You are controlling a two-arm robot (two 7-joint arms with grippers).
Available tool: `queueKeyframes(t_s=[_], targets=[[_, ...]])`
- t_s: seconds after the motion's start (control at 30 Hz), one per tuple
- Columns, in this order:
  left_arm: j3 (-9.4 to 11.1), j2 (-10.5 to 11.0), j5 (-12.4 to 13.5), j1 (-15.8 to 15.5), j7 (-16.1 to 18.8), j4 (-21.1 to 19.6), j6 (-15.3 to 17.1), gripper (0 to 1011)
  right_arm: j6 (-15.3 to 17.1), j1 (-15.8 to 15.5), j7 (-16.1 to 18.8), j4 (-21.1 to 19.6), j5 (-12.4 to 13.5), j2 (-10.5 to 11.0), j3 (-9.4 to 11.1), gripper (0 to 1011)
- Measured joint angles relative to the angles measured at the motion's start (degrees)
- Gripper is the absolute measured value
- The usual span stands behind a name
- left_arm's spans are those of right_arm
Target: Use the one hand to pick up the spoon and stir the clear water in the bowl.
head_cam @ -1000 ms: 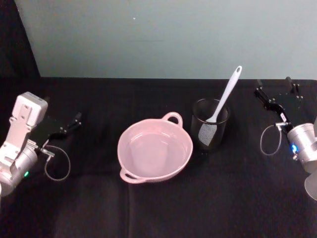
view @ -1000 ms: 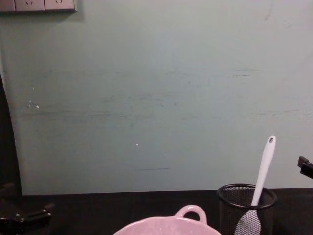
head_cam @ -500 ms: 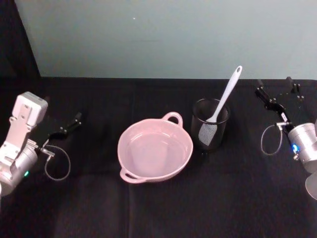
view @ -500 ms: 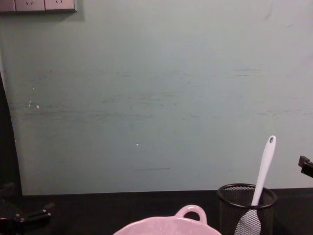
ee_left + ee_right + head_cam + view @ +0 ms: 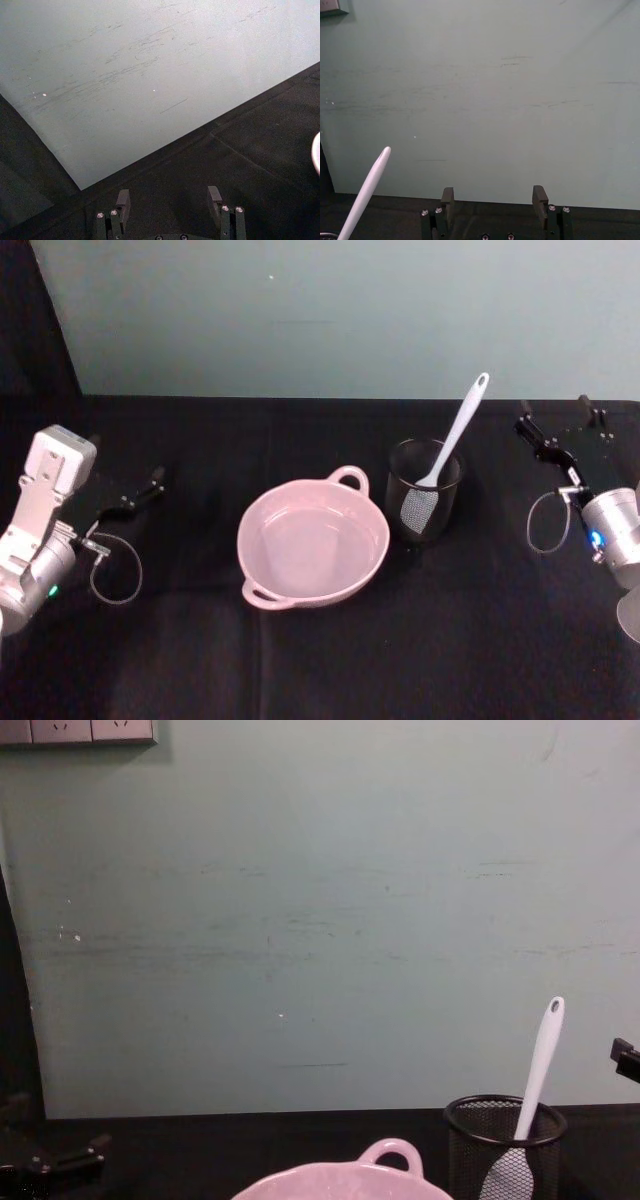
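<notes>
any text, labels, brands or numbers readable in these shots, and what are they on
No text can be read.
The spoon, the pink bowl and the black mesh cup carry no print.
A small white tag by the right pincer is too small to read.
A blue light glows on that arm's wrist; it is no character.

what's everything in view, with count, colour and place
bowl: 1, pale pink, table middle, clear water inside
cup: 1, black mesh, right of the bowl
spoon: 1, white, standing blade-down in the cup, handle leaning up and back
table: 1, black cloth
wall: 1, pale green, behind the table
sockets: grey, wall top left
left gripper: 1, black, open, table's left edge
right gripper: 1, black, open, right of the cup
</notes>
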Motion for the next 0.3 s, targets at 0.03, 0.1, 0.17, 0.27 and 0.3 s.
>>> queueKeyframes(t_s=[0.03,0.1,0.17,0.27,0.3], targets=[[0.00,0.00,0.00,0.00,0.00,0.00,0.00,1011,0.00,0.00,0.00,0.00,0.00,0.01,0.00,1003],[0.00,0.00,0.00,0.00,0.00,0.00,0.00,1011,0.02,0.00,0.01,-0.01,0.02,0.01,0.00,1003],[0.00,0.00,0.00,0.00,0.00,0.00,0.00,1011,0.04,0.00,0.02,-0.02,0.03,0.02,0.00,1003],[0.00,0.00,0.00,0.00,0.00,0.00,0.00,1011,0.05,0.00,0.04,-0.03,0.06,0.03,0.00,1003],[0.00,0.00,0.00,0.00,0.00,0.00,0.00,1011,0.05,0.00,0.05,-0.04,0.07,0.03,0.00,1003]])
